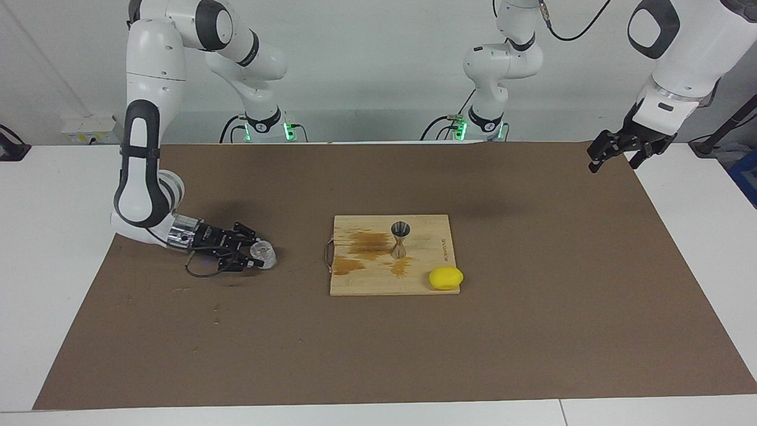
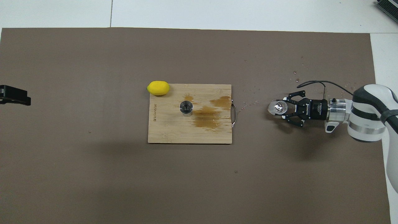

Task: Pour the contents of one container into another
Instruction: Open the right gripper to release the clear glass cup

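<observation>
Gripping the clear glass cup low over the brown mat, toward the right arm's end of the table: right gripper, wrist nearly horizontal, fingers closed on the cup's walls from either side. Cup mouth up and upright or nearly so in the overhead view; whether base touches mat or hangs just above it, cannot tell. Cup well apart from the bamboo cutting board, with bare mat and a scatter of small droplets between them. More droplets on the mat farther from the robots than the gripper. Black cable looping off the right wrist.

Standing upright on the board, near its middle: silver metal jigger, open cone up. Brown wet stains on the board just beside the jigger, on the side toward the cup, one patch reaching the board's edge by the thin wire handle. Printed lettering along the board's edge toward the left arm's end. Yellow lemon at the board's corner farthest from the robots on the left arm's side, overhanging the edge, apart from the jigger. Nothing on the straight line between cup and jigger but mat, handle and stained board.

Waiting raised over the mat's edge at the left arm's end: left gripper, fingers spread, holding nothing; only its tip in the overhead view.
</observation>
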Controlling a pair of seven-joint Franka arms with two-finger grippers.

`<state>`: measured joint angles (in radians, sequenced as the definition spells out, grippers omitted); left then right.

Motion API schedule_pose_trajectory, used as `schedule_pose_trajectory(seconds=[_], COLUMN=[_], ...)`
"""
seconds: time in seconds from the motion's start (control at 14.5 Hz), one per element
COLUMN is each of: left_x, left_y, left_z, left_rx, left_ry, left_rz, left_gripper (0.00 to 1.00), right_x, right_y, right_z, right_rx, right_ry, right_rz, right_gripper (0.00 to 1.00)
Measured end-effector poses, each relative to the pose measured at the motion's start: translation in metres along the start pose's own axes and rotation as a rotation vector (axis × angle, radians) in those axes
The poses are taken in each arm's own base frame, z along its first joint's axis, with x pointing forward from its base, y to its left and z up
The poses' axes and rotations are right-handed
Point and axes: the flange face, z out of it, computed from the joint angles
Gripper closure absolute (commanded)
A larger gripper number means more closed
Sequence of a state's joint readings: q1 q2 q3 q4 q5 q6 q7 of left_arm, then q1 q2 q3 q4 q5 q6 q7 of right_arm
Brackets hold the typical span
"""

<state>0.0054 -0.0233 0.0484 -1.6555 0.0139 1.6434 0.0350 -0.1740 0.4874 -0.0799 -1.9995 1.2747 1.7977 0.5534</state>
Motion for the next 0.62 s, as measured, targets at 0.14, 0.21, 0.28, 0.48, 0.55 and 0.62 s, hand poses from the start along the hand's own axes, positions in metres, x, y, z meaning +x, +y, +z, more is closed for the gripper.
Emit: schedule_pose_trajectory(seconds=[0.14,0.21,0.28,0.48,0.55,0.62], left_x=[0.0000,0.0000,0.0000,0.0000,0.0000,0.0000], left_y=[-0.0003,-0.0003,-0.0003,-0.0003,-0.0003,-0.0003], left_z=[0.0000,0.0000,0.0000,0.0000,0.0000,0.0000], left_rx=[0.000,0.000,0.000,0.000,0.000,0.000], left_ry=[0.000,0.000,0.000,0.000,0.000,0.000], left_rz=[0.000,-0.001,-0.001,-0.001,-0.001,-0.001], left_gripper=[0.00,0.00,0.00,0.00,0.00,0.00], right_x=[0.0013,0.0013,0.0013,0.0016,0.0017,0.0017], right_y=[-0.0004,-0.0004,-0.0004,-0.0005,-0.0006,-0.0007], right_z=[-0.0007,-0.0002,0.0004,0.0008,0.0008,0.0008], right_rx=[0.006,0.005,0.004,0.006,0.007,0.007], right_ry=[0.010,0.010,0.011,0.015,0.016,0.017], right_rz=[0.004,0.005,0.006,0.014,0.015,0.016], right_gripper=[0.80,0.47,0.23,0.09,0.08,0.06])
